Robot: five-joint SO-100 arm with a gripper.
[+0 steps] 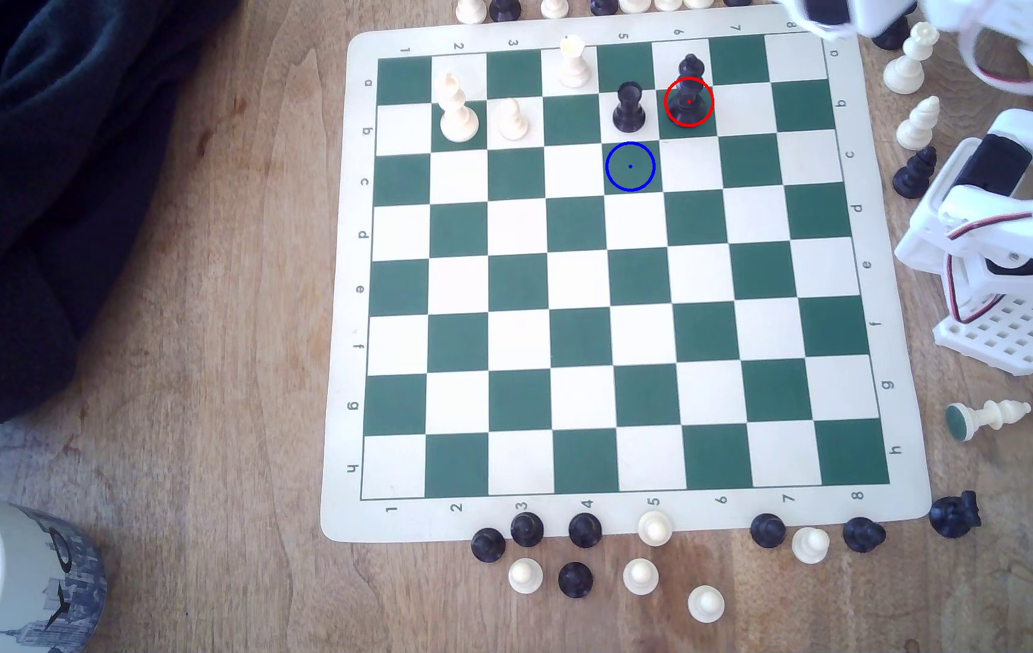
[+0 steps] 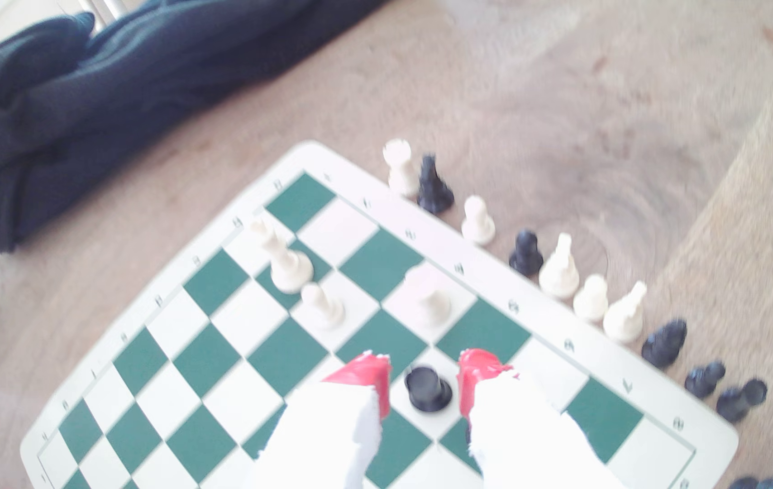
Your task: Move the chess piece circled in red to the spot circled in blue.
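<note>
The chess piece [image 1: 689, 88], tall and glossy black with a knobbed head, stands inside the red ring on a dark green square near the board's far edge. One square toward the exterior view's left stands a shorter flat-topped black rook [image 1: 629, 108]. The spot [image 1: 630, 166], a green square with a blue ring and dot, lies just in front of the rook. My gripper [image 2: 424, 371] is open, its red fingertips [image 2: 366, 376] well above the board. In the wrist view the rook [image 2: 428, 388] appears between them. The white arm [image 1: 1004, 188] stands off the board at the exterior view's right.
Three white pieces [image 1: 457, 110] stand on the board's far rows toward the exterior view's left. Loose black and white pieces [image 1: 583, 552] line the board's near, far and right edges. A dark cloth [image 1: 61, 157] and a mug [image 1: 11, 577] sit at the exterior view's left.
</note>
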